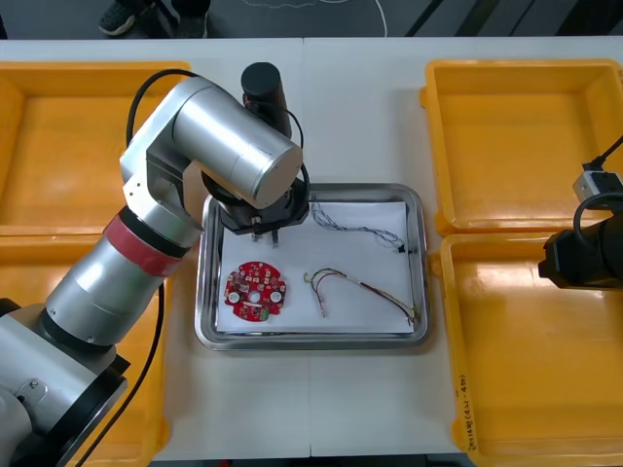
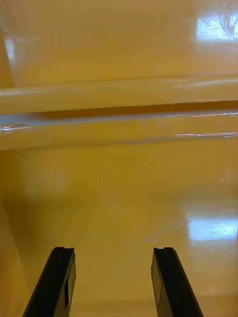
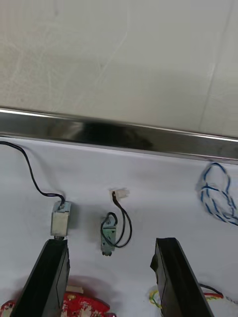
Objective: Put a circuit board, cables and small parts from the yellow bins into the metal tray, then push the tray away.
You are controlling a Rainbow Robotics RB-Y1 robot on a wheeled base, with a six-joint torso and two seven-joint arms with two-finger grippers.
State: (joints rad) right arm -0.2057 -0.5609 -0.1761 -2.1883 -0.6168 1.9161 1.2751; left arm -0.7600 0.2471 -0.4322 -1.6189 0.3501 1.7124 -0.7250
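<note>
Your left gripper (image 3: 110, 243) hangs over the metal tray (image 1: 311, 341) with its fingers spread wide and nothing pinched between them. In the left wrist view, two small metal parts (image 3: 60, 220) lie on the tray's white lining just beyond the fingertips. One is in line with the gap, the other just ahead of one finger, and each trails a thin black cable (image 3: 29, 173). You cannot tell whether the fingertips touch the lining.

From the front you see the round red circuit board (image 1: 257, 291) in the tray's near left part, just beside the gripper. The red and yellow cable (image 1: 360, 289) lies to its right, and the twisted blue and white cable (image 1: 360, 229) runs along the far side. The tray stands on the counter (image 1: 360, 117) between the yellow bins (image 1: 526, 146).

Your right gripper (image 2: 114, 250) waits over the right-hand bins, its fingers also spread and holding nothing, with a bin floor below it and two bin rims side by side beyond the fingertips.
</note>
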